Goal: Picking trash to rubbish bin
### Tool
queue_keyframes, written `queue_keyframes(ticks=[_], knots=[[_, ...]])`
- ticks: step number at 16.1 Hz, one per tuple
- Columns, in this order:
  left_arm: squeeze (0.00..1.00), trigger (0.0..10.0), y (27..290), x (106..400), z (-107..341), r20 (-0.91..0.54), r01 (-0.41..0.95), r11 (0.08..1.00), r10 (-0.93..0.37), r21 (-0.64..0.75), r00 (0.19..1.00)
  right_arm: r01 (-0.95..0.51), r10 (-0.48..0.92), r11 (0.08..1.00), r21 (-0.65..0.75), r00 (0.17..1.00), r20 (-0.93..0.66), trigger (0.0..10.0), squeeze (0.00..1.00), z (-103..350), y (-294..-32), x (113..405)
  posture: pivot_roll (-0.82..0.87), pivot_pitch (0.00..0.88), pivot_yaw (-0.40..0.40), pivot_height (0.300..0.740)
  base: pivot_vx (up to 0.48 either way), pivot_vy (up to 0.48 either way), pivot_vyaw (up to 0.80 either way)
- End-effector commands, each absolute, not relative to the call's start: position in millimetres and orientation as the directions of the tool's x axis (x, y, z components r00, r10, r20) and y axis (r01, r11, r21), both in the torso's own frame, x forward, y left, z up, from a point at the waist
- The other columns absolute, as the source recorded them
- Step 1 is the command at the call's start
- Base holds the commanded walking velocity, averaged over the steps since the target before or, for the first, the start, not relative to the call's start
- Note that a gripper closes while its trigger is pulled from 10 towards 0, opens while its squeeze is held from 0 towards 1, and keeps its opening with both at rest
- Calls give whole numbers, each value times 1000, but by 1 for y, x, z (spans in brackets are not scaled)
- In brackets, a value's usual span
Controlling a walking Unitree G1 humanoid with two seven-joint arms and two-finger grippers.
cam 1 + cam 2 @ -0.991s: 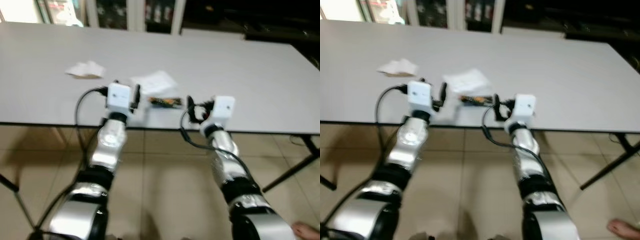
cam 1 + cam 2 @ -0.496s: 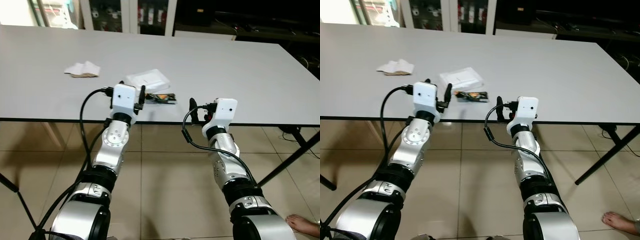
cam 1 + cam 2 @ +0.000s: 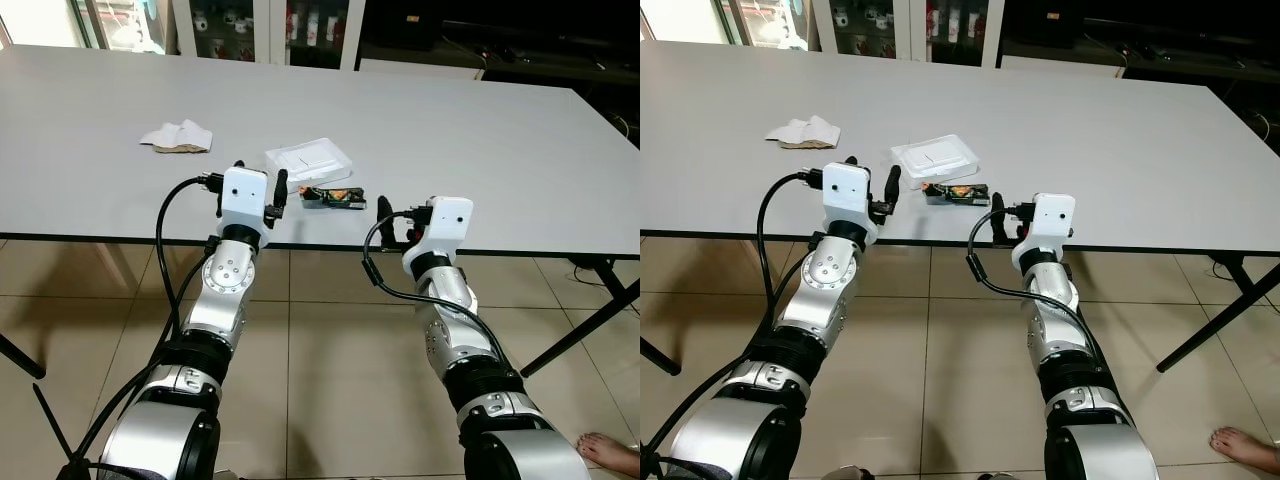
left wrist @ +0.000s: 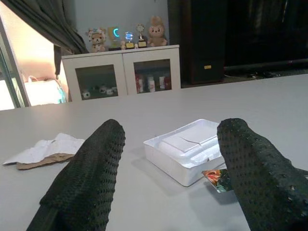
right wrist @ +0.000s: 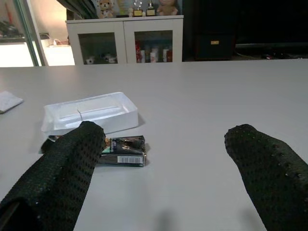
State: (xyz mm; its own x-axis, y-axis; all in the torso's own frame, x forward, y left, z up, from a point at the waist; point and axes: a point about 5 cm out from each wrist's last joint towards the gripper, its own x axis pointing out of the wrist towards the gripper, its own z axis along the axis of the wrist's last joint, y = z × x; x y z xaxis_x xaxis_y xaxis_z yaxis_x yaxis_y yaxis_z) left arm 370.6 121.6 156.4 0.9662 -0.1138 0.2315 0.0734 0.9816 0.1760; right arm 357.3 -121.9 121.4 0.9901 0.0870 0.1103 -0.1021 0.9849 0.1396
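Both grippers hang spread wide at the table's (image 3: pixel 520 150) near edge. The right gripper (image 5: pixel 163 163) should straddle the snack wrapper (image 5: pixel 122 150) squarely, clear of the white tray (image 5: pixel 89 115), and pinch low.

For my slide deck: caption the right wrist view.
Open right gripper faces a white tray and snack wrapper on the grey table.

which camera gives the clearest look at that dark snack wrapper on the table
The right wrist view: the snack wrapper lies close, partly hidden by the gripper's left finger, barcode showing, just in front of the white tray. Both eye views show it small. In the left wrist view only a corner peeks out beside the left tool's finger.
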Motion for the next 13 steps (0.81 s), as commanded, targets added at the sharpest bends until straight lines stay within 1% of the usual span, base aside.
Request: queue_keyframes(ticks=[1,6,9,13], knots=[[0,10000,120,369,154,224,79,982,-116,169,968,-98,83,986,135,990,115,10000,0,124,-126,359,-43,43,-89,740,0,0,0],[0,10000,121,370,151,198,58,985,-91,165,976,-105,90,986,132,989,117,10000,0,125,-126,359,-42,40,-96,740,0,0,0],[0,10000,125,371,152,199,46,985,-80,167,977,-108,93,985,131,989,118,10000,0,126,-125,360,-36,39,-99,740,256,0,0],[0,10000,125,371,153,205,43,985,-77,168,976,-109,93,985,133,988,121,10000,0,127,-124,360,-39,35,-95,740,282,0,0]])
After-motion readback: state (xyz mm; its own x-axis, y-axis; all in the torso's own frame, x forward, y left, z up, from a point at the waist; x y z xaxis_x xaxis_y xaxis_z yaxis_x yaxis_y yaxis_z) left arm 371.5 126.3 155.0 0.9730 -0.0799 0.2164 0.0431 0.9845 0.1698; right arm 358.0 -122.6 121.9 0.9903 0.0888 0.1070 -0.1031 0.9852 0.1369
